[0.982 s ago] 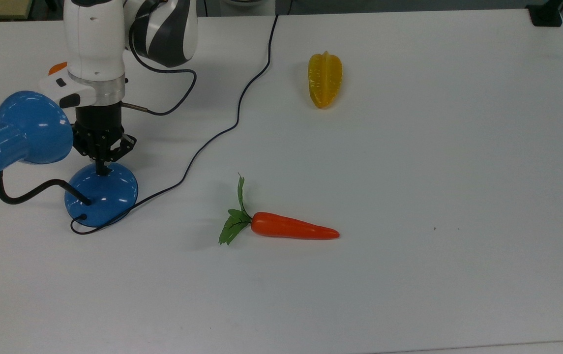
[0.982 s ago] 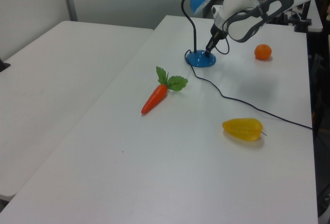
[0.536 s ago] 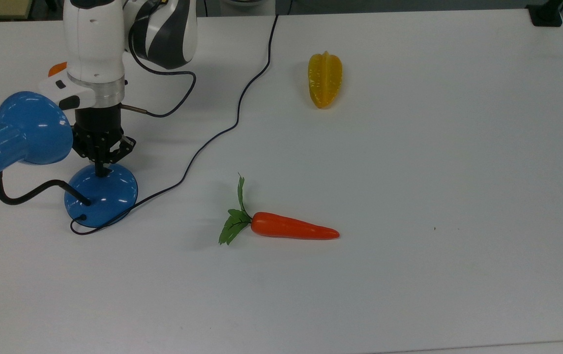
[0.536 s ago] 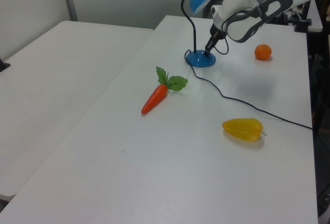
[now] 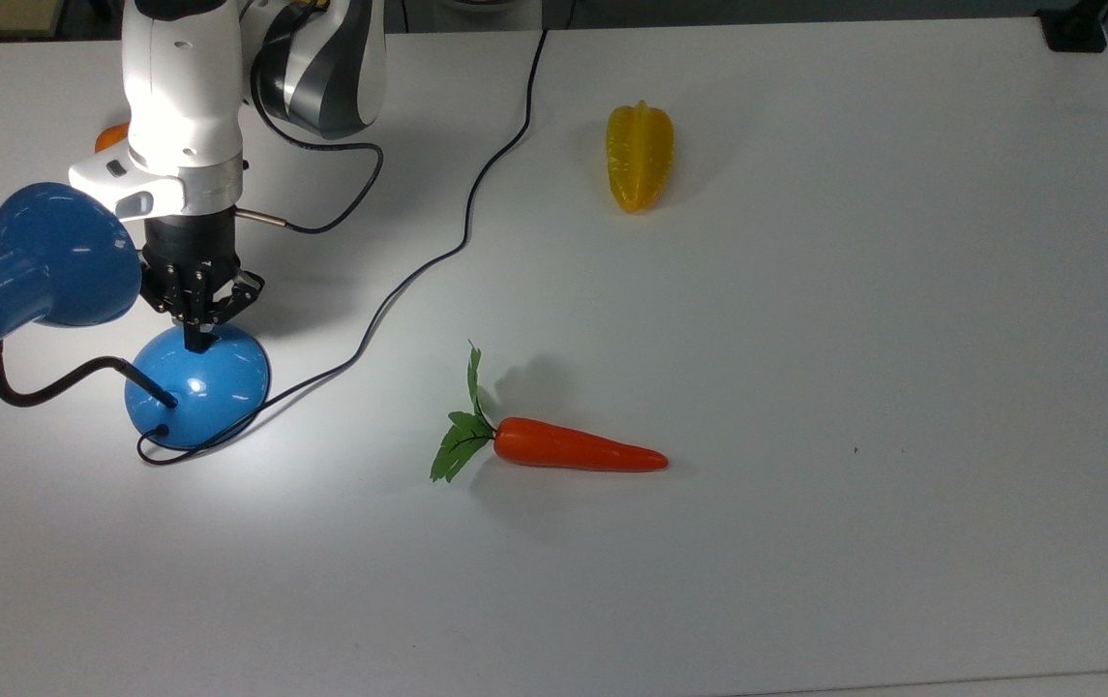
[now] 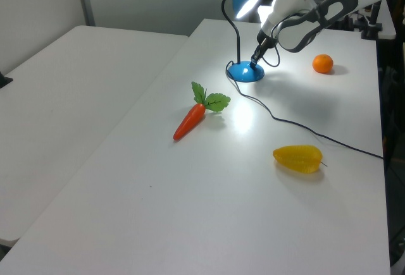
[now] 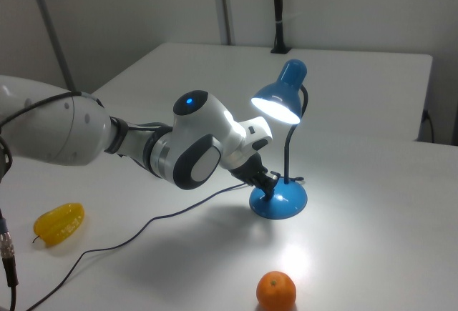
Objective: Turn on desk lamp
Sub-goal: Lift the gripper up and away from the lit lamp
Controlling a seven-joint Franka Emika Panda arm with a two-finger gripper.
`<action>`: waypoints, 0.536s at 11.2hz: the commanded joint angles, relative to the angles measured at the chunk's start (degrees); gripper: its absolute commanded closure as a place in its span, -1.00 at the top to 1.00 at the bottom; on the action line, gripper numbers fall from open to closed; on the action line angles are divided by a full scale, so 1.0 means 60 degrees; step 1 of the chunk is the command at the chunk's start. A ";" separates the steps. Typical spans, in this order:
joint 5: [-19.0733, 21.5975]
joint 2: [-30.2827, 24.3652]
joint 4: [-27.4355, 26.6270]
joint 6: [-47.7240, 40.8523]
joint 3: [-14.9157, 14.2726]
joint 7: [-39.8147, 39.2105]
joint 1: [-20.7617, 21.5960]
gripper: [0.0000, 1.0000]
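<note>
Desk lamp (image 5: 197,387) lit, standing on white table (image 5: 853,339) at the top view's 9 o'clock. Gripper (image 5: 197,336), fingers closed together, tip presses base at its 12 o'clock edge. Carrot (image 5: 554,447) well apart.

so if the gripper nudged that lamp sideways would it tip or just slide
Probably slide: the desk lamp sits on a wide domed base. The shade leans out past it on a thin bent neck, so a high push might tip it. Its cord could drag.

- We see the glossy blue desk lamp (image 7: 279,200) lit, its bell shade glowing.
- Its bent black gooseneck rises from a domed base on the white counter (image 5: 805,387).
</note>
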 commanded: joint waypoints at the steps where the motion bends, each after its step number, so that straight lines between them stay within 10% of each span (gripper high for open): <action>1: -0.0211 -0.0472 0.0092 -0.0833 -0.0063 0.0047 -0.0028 -1.00; 6: -0.0241 -0.1233 0.0063 -0.2664 0.0054 -0.0041 0.0205 -1.00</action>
